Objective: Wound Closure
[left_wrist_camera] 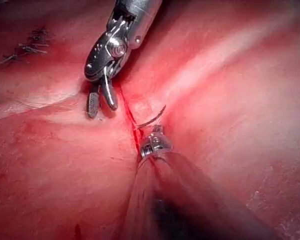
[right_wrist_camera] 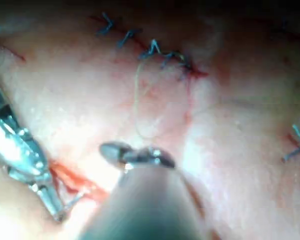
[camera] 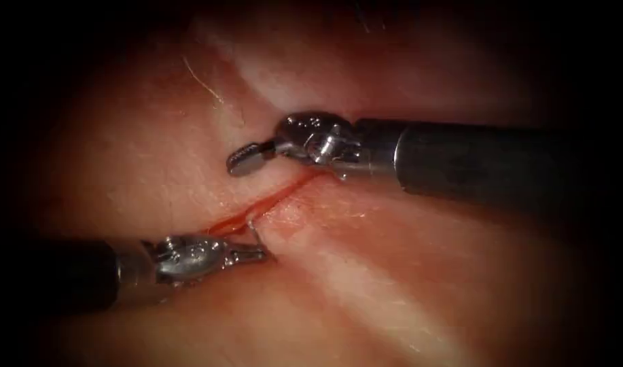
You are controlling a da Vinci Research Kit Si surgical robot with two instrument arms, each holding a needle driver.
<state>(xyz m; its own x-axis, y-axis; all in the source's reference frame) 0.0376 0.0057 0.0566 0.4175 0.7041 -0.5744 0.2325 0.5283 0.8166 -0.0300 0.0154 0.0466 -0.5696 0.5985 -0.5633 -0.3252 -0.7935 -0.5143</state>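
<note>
The left arm's steel needle driver (camera: 257,255) is pinching the thin curved silver needle (camera: 255,228) near one end, just beside the red-lined cut (camera: 270,198) in the pale pink tissue (camera: 134,156). The right arm's steel needle driver (camera: 246,156) is hovering above, jaws parted, holding nothing.

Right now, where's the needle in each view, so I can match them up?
Endoscope view: needle rises from the left end effector to the cut.
Left wrist view: it arcs from that end effector, beside the cut.
Right wrist view: it sticks out by that end effector's tip.
Shared landmark: the cut.
</note>
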